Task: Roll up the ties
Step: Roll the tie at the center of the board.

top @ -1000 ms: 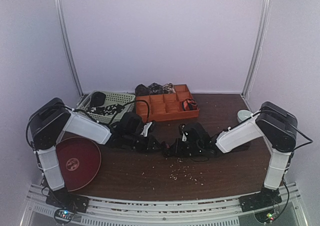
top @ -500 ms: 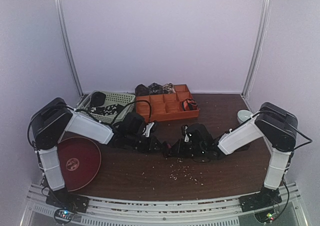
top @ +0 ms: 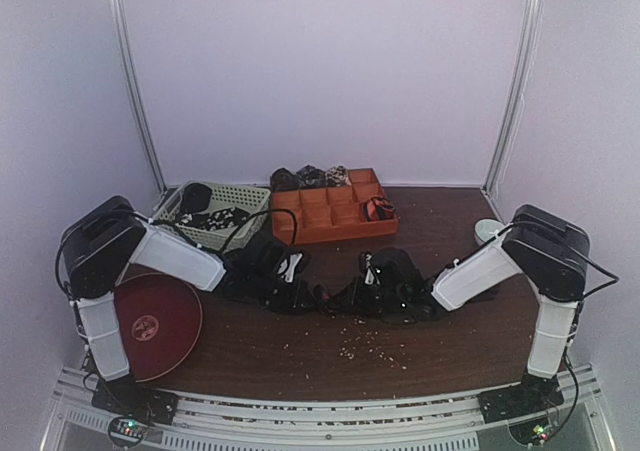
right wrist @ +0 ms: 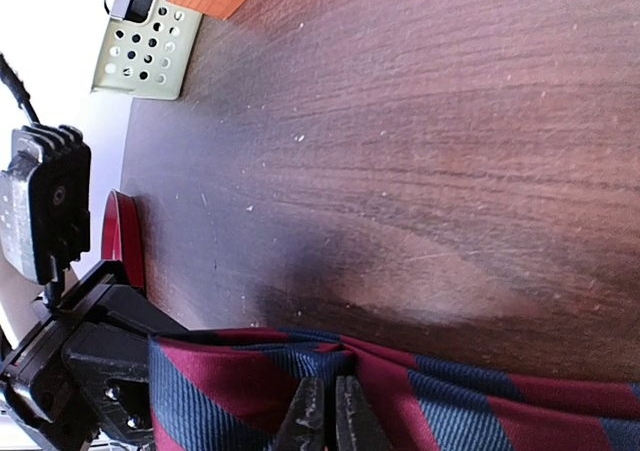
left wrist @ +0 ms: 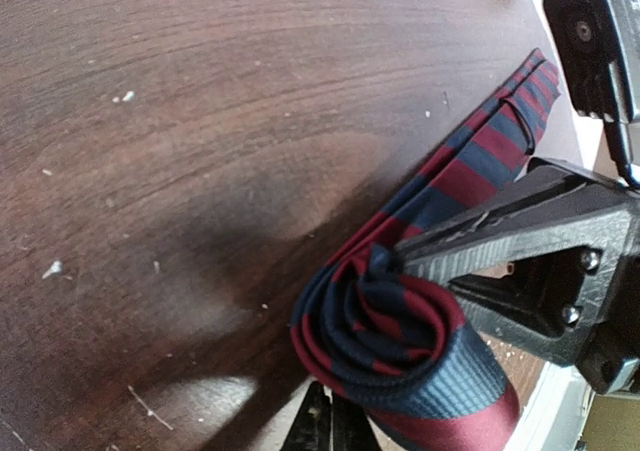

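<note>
Meeting at the middle of the dark brown wooden worktop (top: 450, 331), both sets of jaws are clamped on one red-and-navy striped fabric necktie (left wrist: 400, 341). The left jaws are pinched nearly closed on the edge of the tie's rolled-up coil. The right jaws are pinched narrow on the flat unrolled strip just beside the coil. The strip is laid along the worktop, away from the coil. Pale crumbs (top: 360, 343) are scattered just in front of the jaws. An orange compartmented plastic tray (top: 330, 233) is seen behind, with a red-and-black coil (top: 378, 209) in a right-hand compartment. Dark coils (top: 310, 178) sit at its far edge; in or behind the tray cannot be told. Dark speckled ties (top: 215, 218) are piled in the pale green lattice basket (top: 240, 193) at rear left. A dark red round plate (top: 155, 326) lies at near left.
</note>
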Available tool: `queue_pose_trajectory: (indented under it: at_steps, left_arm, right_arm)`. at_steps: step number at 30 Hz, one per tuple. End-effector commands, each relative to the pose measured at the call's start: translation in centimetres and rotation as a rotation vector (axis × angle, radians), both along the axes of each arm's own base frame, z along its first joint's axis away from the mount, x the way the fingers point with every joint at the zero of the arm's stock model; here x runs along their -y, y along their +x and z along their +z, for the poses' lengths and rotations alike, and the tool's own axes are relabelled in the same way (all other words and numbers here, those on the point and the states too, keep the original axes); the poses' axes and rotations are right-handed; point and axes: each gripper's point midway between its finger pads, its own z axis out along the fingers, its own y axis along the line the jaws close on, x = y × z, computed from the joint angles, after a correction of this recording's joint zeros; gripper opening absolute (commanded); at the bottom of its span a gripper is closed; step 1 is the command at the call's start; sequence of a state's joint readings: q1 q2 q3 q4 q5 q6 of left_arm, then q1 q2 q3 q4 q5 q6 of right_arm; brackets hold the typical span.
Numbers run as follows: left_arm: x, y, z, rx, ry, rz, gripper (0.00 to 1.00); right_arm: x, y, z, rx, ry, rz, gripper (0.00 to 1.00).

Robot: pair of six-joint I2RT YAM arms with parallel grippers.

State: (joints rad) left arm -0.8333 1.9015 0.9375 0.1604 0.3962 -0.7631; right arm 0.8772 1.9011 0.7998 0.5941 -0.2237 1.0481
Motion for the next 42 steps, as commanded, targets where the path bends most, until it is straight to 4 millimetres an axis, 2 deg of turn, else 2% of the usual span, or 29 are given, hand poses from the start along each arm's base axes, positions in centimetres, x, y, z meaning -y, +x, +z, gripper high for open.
queue_pose_trajectory:
  at_steps: [1,10,17,21,32,39,42]
  left_arm:
    - [1.6,0.0,2.9,0.057,-0.098,-0.055,0.04]
    - [2.2,-0.1,3.6,0.055,-0.14,-0.07,0.06]
    - [2.2,0.1,3.7,0.062,-0.123,-0.071,0.09]
    - [2.1,0.1,3.4,0.062,-0.109,-0.069,0.09]
    - [3.0,0.3,4.3,0.07,-0.134,-0.096,0.1]
    - [3.5,0.0,3.8,0.064,-0.124,-0.111,0.1]
    - [3.8,0.1,3.7,0.061,-0.121,-0.117,0.1]
  right_arm:
    - [-1.0,-0.3,0.0,-0.015,0.019,0.011,0.07]
    - [-0.3,0.1,-0.5,0.016,0.0,-0.018,0.05]
    - [0.6,0.4,0.4,0.067,-0.032,-0.036,0.08]
    - [1.4,0.4,0.3,0.071,-0.057,-0.049,0.09]
    - [3.0,1.0,0.5,0.092,-0.077,-0.101,0.09]
    - [2.7,0.4,0.2,0.075,-0.053,-0.072,0.08]
    - [4.9,0.8,-0.2,0.074,-0.121,-0.136,0.08]
